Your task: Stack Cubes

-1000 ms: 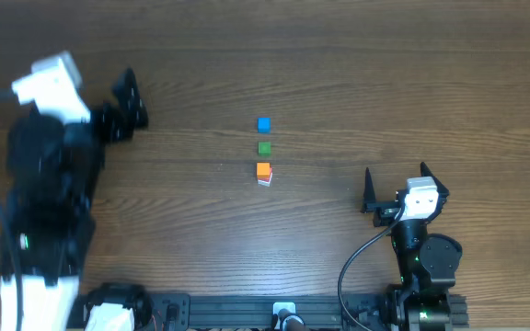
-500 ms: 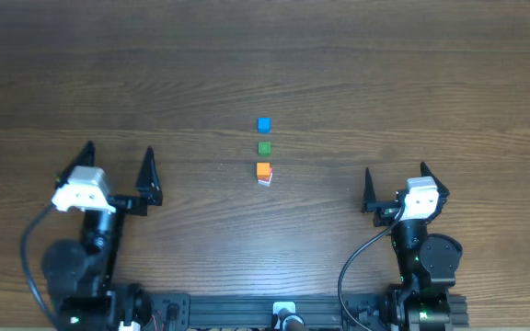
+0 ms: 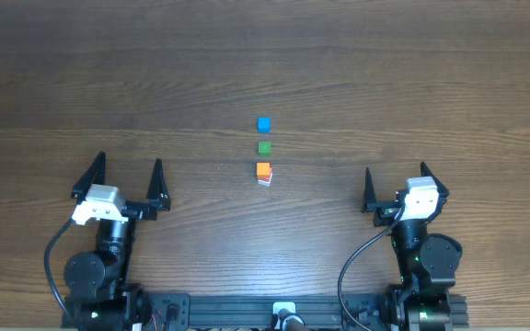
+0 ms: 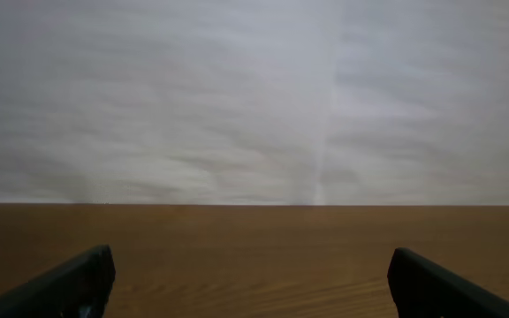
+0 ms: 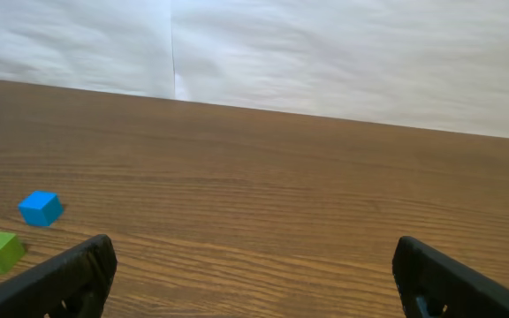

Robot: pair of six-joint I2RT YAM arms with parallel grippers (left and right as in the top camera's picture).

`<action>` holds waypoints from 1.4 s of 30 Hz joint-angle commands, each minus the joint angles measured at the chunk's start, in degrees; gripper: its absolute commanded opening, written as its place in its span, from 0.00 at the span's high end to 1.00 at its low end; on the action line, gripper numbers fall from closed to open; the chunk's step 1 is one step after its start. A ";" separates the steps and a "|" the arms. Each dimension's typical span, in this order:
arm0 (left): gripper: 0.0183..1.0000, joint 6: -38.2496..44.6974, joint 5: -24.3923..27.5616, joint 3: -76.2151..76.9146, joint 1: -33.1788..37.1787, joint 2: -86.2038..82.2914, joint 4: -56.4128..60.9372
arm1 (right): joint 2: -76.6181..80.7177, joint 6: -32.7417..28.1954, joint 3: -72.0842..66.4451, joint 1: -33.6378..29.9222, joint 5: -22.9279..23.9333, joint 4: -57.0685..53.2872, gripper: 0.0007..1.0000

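Drawn back to near left since earlier, left gripper [image 3: 128, 167] fingers apart | top: right gripper [image 3: 395, 176] apart, near right; blue cube [image 3: 263, 124], green cube [image 3: 264, 148], orange cube [image 3: 263, 169] lined far-to-near at centre, pale sliver under orange unclear | left wrist: table [image 4: 254, 252], wall [image 4: 237, 88] | right wrist: blue, green left of gripper

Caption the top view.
Blue cube, green cube and orange cube in a row on wooden table; left gripper and right gripper open.
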 commanded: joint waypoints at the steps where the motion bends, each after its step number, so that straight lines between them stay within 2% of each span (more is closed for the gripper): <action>1: 0.00 0.87 1.84 -0.42 1.64 -0.72 0.00 | -0.52 -0.20 -0.33 -0.37 0.35 -0.11 0.01; 10: 0.00 0.87 2.54 -0.42 3.96 -0.72 -6.49 | -0.52 -0.20 -0.33 -0.37 0.35 -0.11 0.01; 18: 0.00 3.28 5.46 -0.42 3.96 -0.72 -13.22 | -0.52 -0.22 -0.33 -0.37 0.35 -0.11 0.01; 39: 0.00 3.85 5.42 -0.42 3.96 -0.61 -13.03 | -0.52 -0.20 -0.33 -0.37 0.35 -0.11 0.01; 42: 0.00 3.85 5.42 -0.42 3.96 -0.61 -13.00 | -0.52 -6.10 -0.31 -0.37 5.51 0.31 0.01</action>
